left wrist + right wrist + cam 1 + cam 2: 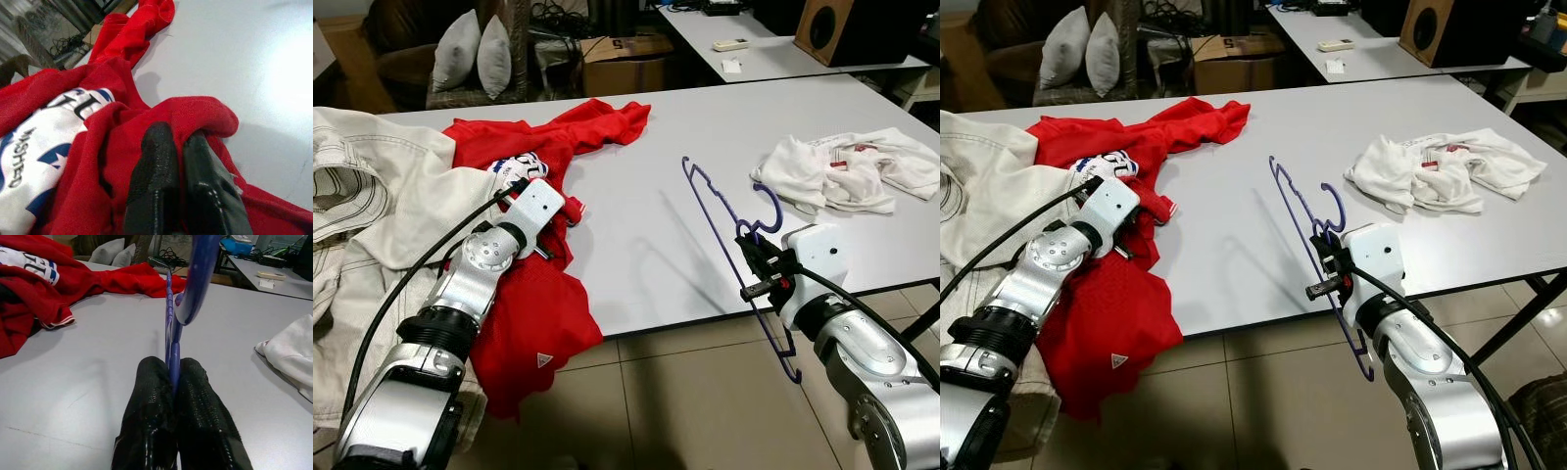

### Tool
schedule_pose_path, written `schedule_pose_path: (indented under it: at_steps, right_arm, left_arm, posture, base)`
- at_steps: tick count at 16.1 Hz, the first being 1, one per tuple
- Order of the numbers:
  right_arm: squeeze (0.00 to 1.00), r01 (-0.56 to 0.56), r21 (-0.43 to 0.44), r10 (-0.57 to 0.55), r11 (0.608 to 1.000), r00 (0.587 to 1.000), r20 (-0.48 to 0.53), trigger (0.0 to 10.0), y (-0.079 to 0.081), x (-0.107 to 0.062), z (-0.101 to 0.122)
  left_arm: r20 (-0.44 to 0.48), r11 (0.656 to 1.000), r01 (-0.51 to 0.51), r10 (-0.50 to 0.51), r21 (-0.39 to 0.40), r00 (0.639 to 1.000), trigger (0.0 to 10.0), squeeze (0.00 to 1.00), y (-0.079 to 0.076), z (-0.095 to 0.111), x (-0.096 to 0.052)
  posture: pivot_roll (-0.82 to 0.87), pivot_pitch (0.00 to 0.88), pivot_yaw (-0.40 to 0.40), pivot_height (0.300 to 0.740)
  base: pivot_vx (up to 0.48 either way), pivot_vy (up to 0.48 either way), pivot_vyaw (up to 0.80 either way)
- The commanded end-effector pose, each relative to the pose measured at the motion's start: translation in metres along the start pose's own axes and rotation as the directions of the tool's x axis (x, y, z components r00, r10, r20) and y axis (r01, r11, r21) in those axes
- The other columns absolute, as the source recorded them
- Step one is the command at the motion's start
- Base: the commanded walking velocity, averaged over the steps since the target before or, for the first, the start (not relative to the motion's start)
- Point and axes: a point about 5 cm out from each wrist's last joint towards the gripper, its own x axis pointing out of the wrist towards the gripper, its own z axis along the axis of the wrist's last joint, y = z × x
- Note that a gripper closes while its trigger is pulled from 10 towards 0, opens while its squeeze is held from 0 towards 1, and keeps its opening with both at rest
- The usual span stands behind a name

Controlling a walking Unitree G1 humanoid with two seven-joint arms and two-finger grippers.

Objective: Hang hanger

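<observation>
Hanger [736,257], thin and purple, stands on edge over the near edge of the white table [646,235], pinched between the closed fingers [195,406] of the right gripper [756,257] (its lower end juts past the table edge). Toward the table's left end, the left gripper [178,161] is clamped on a fold of the red shirt [533,304], which drapes over the near edge; a crumpled white cloth [847,171] lies at the table's right end.

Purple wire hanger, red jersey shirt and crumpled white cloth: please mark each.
Purple wire hanger [713,201], left eye view, on its upper sloping arm.
Red jersey shirt [533,323], left eye view, on its lower body panel.
Crumpled white cloth [1400,176], right eye view, on its left folds.
</observation>
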Motion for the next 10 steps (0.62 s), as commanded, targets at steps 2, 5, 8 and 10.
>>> schedule_pose_path:
  at_steps: [2, 5, 8, 10]
  right_arm:
    - [0.00, 0.016, -0.014, -0.016, 1.000, 1.000, 0.014, 10.0, -0.001, 0.000, 0.004]
    - [0.00, 0.033, -0.015, -0.033, 0.999, 0.999, 0.010, 10.0, -0.003, -0.001, 0.003]
    - [0.00, 0.102, -0.007, -0.102, 0.995, 0.995, 0.010, 10.0, -0.012, -0.002, 0.004]
    - [0.00, 0.129, -0.003, -0.129, 0.992, 0.992, 0.008, 10.0, -0.016, -0.001, 0.004]
  left_arm:
    - [0.011, 0.999, 0.005, -0.004, -0.032, 1.000, 0.0, 0.00, 0.003, 0.005, 0.002]
    - [0.028, 0.995, 0.024, -0.021, -0.097, 0.999, 0.0, 0.00, 0.000, 0.008, 0.006]
    - [0.170, 0.931, 0.099, -0.041, -0.352, 0.985, 0.0, 0.00, -0.001, 0.047, 0.020]
    - [0.336, 0.881, 0.203, -0.054, -0.427, 0.940, 0.0, 0.00, 0.004, 0.094, 0.028]
  posture:
    - [-0.06, 0.000, 0.071, 0.740]
    - [-0.07, 0.000, 0.079, 0.740]
    - [-0.07, 0.000, 0.081, 0.740]
    - [-0.07, 0.000, 0.076, 0.740]
  base:
    - [0.000, 0.000, 0.00]
    - [0.000, 0.000, 0.00]
    - [0.000, 0.000, 0.00]
    - [0.000, 0.000, 0.00]
